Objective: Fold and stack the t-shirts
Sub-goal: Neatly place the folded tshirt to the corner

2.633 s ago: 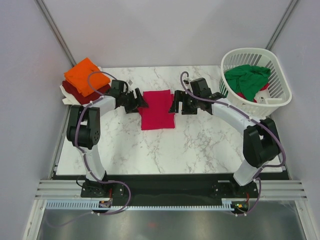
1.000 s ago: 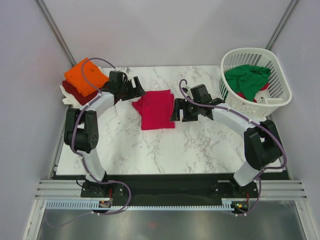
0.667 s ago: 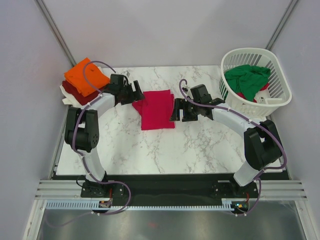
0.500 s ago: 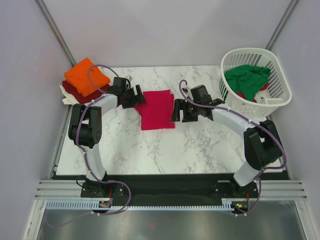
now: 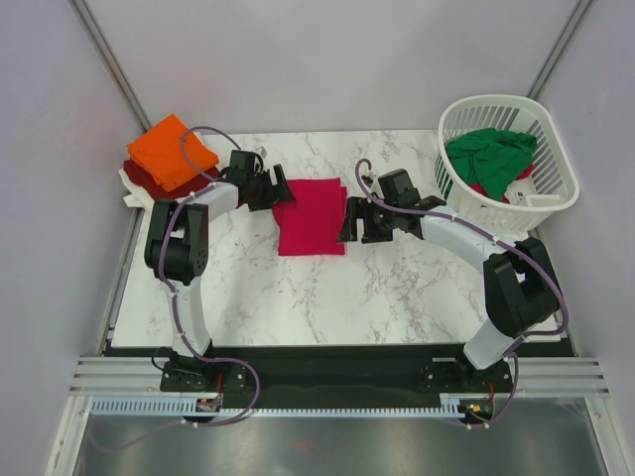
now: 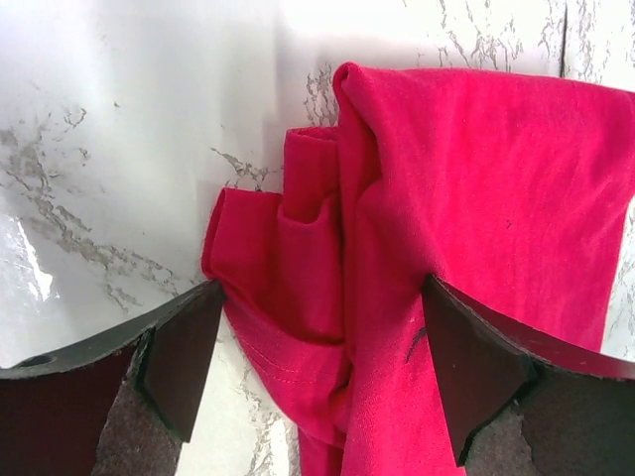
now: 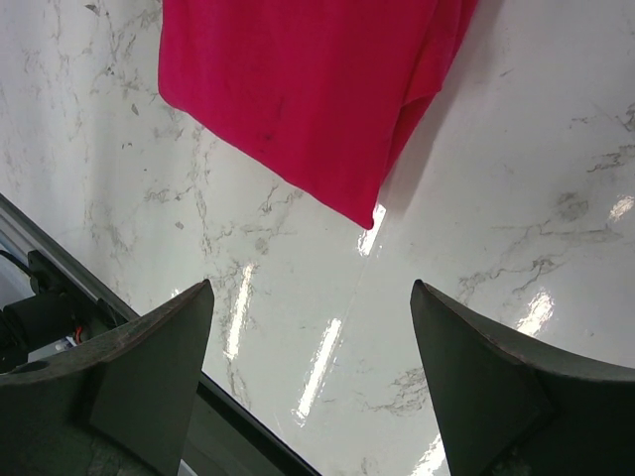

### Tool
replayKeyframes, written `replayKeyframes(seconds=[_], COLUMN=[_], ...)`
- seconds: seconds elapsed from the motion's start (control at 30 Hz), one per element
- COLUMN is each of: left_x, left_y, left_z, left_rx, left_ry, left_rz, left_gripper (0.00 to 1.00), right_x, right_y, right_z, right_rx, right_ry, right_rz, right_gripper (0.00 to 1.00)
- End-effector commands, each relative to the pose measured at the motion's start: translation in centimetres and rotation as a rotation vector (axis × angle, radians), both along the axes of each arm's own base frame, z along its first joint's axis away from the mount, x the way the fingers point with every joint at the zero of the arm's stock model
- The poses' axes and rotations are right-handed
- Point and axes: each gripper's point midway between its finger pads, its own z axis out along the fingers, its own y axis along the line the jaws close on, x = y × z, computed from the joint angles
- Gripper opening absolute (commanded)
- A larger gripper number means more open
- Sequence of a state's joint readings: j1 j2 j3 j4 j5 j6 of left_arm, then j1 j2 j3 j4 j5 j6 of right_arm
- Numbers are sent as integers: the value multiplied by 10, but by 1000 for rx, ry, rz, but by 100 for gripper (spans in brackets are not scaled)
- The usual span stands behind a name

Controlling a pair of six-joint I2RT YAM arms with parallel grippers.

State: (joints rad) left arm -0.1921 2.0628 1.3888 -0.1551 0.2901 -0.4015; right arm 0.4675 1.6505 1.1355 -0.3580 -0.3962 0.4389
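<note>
The red tee is soft matt cloth, creased at its left edge. The marble-look table is smooth and glossy. The basket, upper right, is white plastic.

Brightness: high and even in all three views, lit from above.
Glare: white streaks on the marble table in the right wrist view; a shiny patch at far left in the left wrist view.
Shadows: soft, short, grey, just beside the crimson-red t-shirt.
Focus: cloth and marble sharp; near fingers dark and blurred.
</note>
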Motion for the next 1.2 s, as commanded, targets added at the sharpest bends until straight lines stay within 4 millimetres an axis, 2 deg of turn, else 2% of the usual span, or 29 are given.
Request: replayKeyframes(seconds=[0.0,0.1,0.13,0.27,0.3,0.47,0.5,0.57,0.6,0.63,0.7,0.77,0.8,0.83,0.9,0.93,1.0,1.03,1.17], left_x=[-18,-24,-22,-28,-31,-38,-39,-37,-36,-35,-30,-18,-25,-17,-9,-6,0,4,15], left_y=[1,0,-45,-60,-66,-72,-73,-74,-75,-77,-78,-80,-80,-77,-66,-63,-48,-45,-27], left_z=[-38,-44,-12,-12,-12,-32,-33,-33,-31,-26,-17,1,7,17,29,42,52,64,88], left_rx=[16,17,-253,-264,-266,-271,-272,-273,-276,-289,-293,-301,-316,-308,-332,-355,-363,-367,-360], left_ry=[112,132,106,90,92,141,143,143,137,133,110,63,100,75,67,55,55,33,0], left_rz=[9,10,-77,-136,-157,-156,-158,-156,-161,-169,-173,-177,-189,-181,-161,-160,-130,-133,-114], left_gripper=[90,90,84,77,69,50,40,27,15,7,7,7,3,2,2,2,2,2,2], right_x=[-1,-1,0,-1,-1,-1,-1,-1,-1,-1,-1,-1,-2,-1,-2,-2,-3,-3,-4], right_y=[4,5,5,7,7,8,8,7,7,8,8,7,8,7,8,8,9,8,10], right_z=[6,4,4,2,2,3,4,3,2,3,2,3,3,6,8,11,16,17,23], right_rx=[22,22,24,30,32,35,37,34,34,35,35,36,36,40,44,49,57,60,79], right_ry=[-36,-30,-31,-21,-23,-25,-27,-25,-24,-25,-21,-25,-27,-33,-34,-40,-50,-50,-58], right_rz=[31,33,32,36,37,39,40,38,38,39,40,40,42,40,43,43,47,46,52], right_gripper=[89,89,89,89,88,89,89,89,89,89,89,89,89,88,89,89,89,88,89])
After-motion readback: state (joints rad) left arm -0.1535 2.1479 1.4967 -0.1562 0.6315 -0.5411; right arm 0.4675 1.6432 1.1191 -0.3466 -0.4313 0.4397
